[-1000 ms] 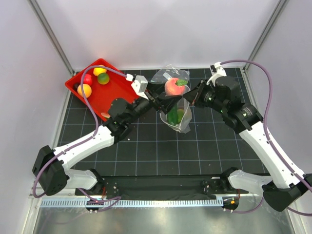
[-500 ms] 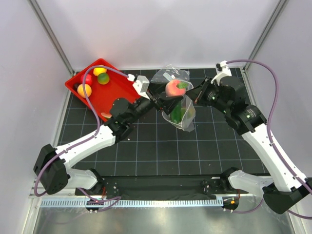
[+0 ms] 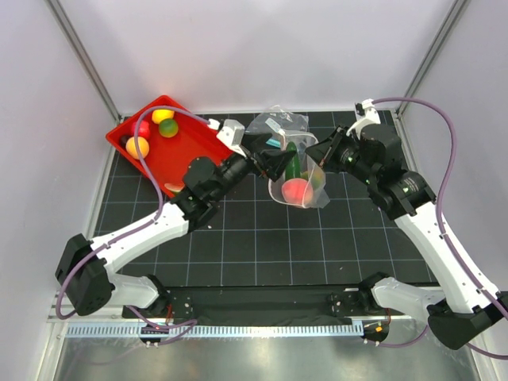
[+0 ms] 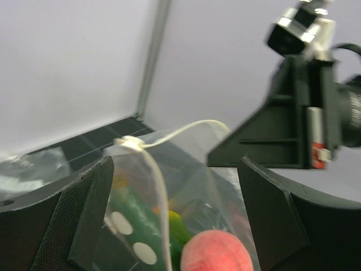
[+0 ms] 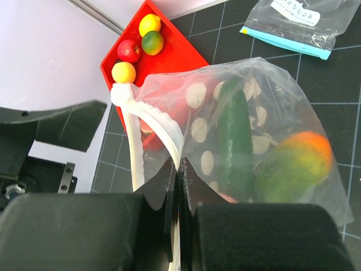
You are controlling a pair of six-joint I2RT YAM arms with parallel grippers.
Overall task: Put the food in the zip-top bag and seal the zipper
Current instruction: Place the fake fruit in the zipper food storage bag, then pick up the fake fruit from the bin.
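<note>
- Black gridded mat (image 3: 238, 238) covers my table, with plain white walls on three sides.
- From the top camera I see the zip-top bag (image 3: 309, 194) hanging just right of the mat's centre. Its mouth is up and the dotted clear plastic bulges below.
- My right gripper (image 3: 319, 151) reaches in from 2 o'clock of the bag. On its wrist camera the claw is pressed together on the bag's rim. The zipper (image 5: 148, 119) runs out from between the pads as a pale strip curving to a white end knob.
- My left gripper (image 3: 268, 163) sits at 9 o'clock of the bag mouth, claw spread wide and holding nothing. On its wrist camera the open mouth lies between the two black fingers (image 4: 62, 226).
- Inside the bag I count a pink peach (image 3: 295, 189) low down and a long dark green piece (image 3: 292, 163) standing above it. An orange-green fruit (image 5: 294, 161) lies beside the green piece.
- At 10 o'clock of the mat lies a red tray (image 3: 181, 157), well apart from the bag. It holds several more fruits (image 3: 163, 116) bunched at its far-left end: yellow, green-orange, red and yellow-orange.
- A smaller clear pouch (image 3: 274, 123) with a teal strip and white label lies flat at 11 o'clock of the bag, just behind it.
</note>
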